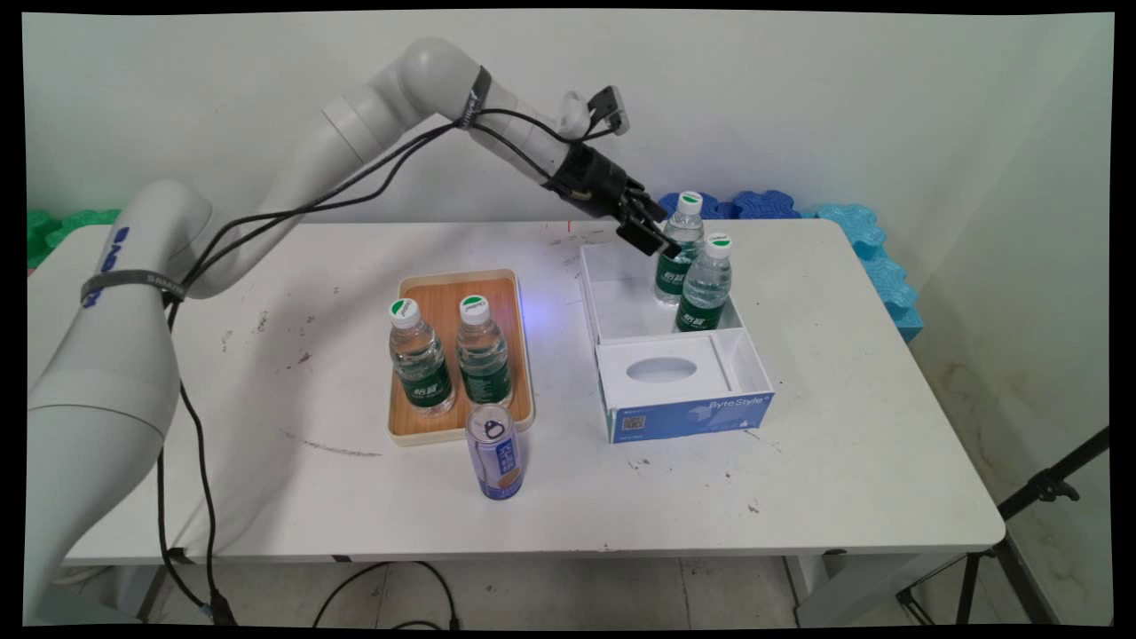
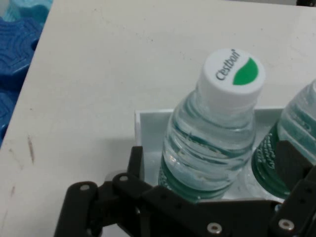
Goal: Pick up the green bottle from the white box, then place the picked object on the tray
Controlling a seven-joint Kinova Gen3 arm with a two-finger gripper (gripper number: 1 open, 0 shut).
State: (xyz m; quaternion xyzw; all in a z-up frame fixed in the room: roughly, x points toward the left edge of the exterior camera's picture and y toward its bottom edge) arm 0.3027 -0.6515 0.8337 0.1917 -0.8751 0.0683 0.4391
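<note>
My arm reaches across the white desk (image 1: 843, 426) to the open white-and-blue box (image 1: 692, 413). Left of the box lies a wooden tray (image 1: 453, 282) carrying two water bottles (image 1: 420, 359), with a blue can (image 1: 495, 453) just in front of it. Two more bottles stand upright in the box's far compartment. My end effector (image 1: 664, 241) is at the far bottle (image 2: 212, 143), fingers (image 2: 137, 160) apart on either side of its body, not clamped. The near bottle (image 1: 707, 284) stands just beside it.
</note>
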